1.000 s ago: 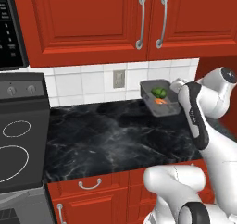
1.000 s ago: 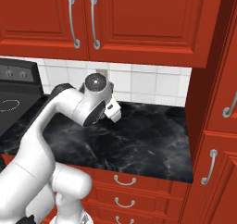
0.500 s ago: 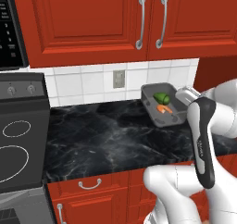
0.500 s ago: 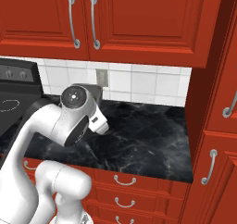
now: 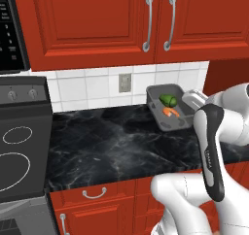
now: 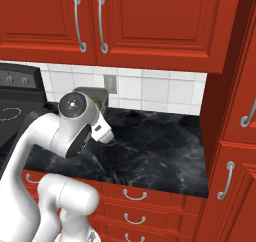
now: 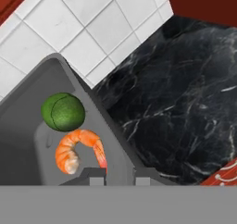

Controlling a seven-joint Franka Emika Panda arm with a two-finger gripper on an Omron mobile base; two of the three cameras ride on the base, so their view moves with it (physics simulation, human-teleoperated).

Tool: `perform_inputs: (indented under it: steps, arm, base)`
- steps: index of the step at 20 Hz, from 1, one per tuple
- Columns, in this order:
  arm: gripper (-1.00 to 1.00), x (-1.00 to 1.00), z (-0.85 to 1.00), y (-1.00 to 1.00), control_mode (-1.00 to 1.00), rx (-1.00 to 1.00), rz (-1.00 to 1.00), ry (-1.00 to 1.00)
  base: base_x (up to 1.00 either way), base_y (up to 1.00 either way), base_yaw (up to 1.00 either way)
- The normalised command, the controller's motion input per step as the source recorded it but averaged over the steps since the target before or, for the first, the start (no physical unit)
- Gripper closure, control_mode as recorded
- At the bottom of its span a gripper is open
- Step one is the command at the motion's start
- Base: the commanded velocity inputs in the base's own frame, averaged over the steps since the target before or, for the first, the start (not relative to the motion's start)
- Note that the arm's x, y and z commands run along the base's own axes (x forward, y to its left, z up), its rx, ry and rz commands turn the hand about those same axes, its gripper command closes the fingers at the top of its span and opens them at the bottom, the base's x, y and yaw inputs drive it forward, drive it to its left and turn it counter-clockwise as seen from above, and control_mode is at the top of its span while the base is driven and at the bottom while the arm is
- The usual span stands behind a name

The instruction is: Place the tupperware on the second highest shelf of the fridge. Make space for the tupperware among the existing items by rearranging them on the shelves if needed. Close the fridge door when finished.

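Grey tupperware point(image 5: 168, 113), lifted above the black counter point(image 5: 121, 146), holding a green lime point(image 7: 63, 112) and a shrimp point(image 7: 78, 149); tool point(image 7: 119, 176) clenched on its rim.

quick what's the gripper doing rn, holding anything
gripper: shut on the rim of the grey tupperware, fingers either side of its wall.

The white arm rises from the base, bends at a dark-jointed elbow and reaches to the tupperware; the forearm slopes down from the elbow in the left base view. The gripper point(image 7: 119, 173) has its jaws nearly together, pinching the near wall of the tupperware point(image 7: 28, 121); its two fingertips point(image 7: 95, 174) straddle that wall, one inside, one outside.
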Motion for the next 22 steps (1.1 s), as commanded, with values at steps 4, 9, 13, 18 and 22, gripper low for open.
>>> perform_inputs:
  steps: [4,9,13,18,22]
  arm:
    - [1.00,0.00,0.00,0.00,-1.00,0.00,0.00,0.00]
    - [1.00,-0.01,0.00,0.00,1.00,0.00,0.00,0.00]
    - [1.00,0.00,0.00,0.00,1.00,0.00,0.00,0.00]
    - [1.00,0.00,0.00,0.00,1.00,0.00,0.00,0.00]
    - [1.00,0.00,0.00,0.00,1.00,0.00,0.00,0.00]
  base:
    - [0.00,0.00,0.00]
    - [-0.14,0.00,0.00]
    - [-0.70,0.00,0.00]
    - [-0.87,0.00,0.00]
    - [-0.80,0.00,-0.10]
